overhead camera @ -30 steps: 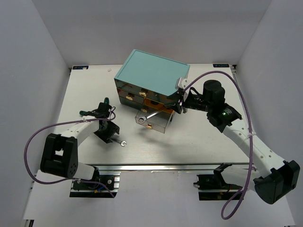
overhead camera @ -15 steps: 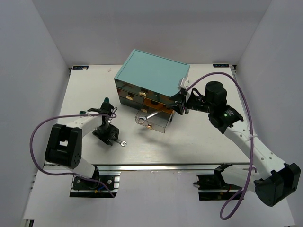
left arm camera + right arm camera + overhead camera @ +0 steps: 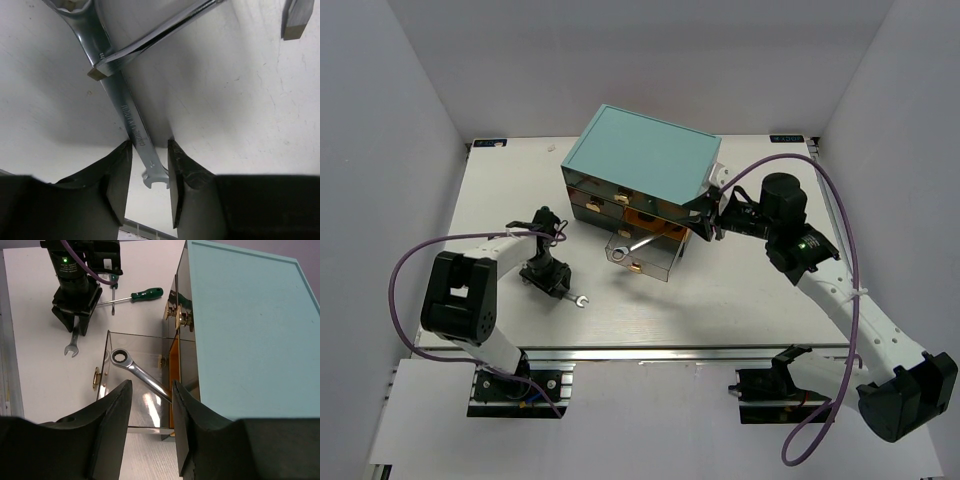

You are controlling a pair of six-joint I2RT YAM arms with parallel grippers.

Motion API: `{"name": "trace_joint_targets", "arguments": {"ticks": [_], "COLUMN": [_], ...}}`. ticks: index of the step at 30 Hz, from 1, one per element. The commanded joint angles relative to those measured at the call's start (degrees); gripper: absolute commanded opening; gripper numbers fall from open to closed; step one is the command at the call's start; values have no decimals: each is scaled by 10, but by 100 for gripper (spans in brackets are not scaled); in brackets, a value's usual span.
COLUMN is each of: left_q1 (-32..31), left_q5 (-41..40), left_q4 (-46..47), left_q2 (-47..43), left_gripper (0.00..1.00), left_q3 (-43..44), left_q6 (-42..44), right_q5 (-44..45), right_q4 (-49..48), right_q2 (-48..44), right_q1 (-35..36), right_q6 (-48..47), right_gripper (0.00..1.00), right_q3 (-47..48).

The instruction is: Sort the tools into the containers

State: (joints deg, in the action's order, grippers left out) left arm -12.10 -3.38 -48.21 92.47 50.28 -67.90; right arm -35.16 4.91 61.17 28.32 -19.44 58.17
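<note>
A silver open-end wrench (image 3: 131, 117) lies flat on the white table (image 3: 740, 290); it also shows in the top view (image 3: 578, 300). My left gripper (image 3: 149, 146) is open and low over the wrench, one finger on each side of its open end. A clear drawer (image 3: 645, 258) is pulled out of the teal chest (image 3: 640, 155) and holds a silver ratchet wrench (image 3: 137, 371). My right gripper (image 3: 152, 390) is open and empty above that drawer, next to the chest's corner. A green-handled screwdriver (image 3: 145, 293) lies behind the left arm. No yellow-and-black screwdriver is in view.
A second screwdriver's shaft (image 3: 114, 301) lies next to the green one, its handle mostly hidden by the left arm (image 3: 80, 270). A shaft (image 3: 155, 35) crosses over the wrench's far end. White walls enclose the table on three sides.
The left wrist has turned and settled over the wrench on the table, with its elbow swung in. The right gripper has drawn back slightly to the right. The wrenches have not moved.
</note>
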Motion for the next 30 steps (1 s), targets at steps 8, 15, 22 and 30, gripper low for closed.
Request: {"name": "trace_joint_targets", "arguments": {"ticks": [8,15,22,30], "left_q1": [11,12,1,-4], "left_q5": [-99,-96,-57,-44], "left_q4": [53,58,26,-58], "left_q2": [25,15,-71,-205], "left_gripper": [19,0,0,0], "left_q3": [-105,-115,-109,-89], "left_q6": [-14,-7,-21,-61], "right_q5": [-11,-14,-16,-21], "right_q4": [-29,-30,-28,-43], "right_q2": [-14,-15,-22,-18], "right_q1": [-13,-19,-23,-24], "right_q6": [13,13,9,18], "right_gripper": [43,42,42,42], "right_q3": [3,8,8,5]}}
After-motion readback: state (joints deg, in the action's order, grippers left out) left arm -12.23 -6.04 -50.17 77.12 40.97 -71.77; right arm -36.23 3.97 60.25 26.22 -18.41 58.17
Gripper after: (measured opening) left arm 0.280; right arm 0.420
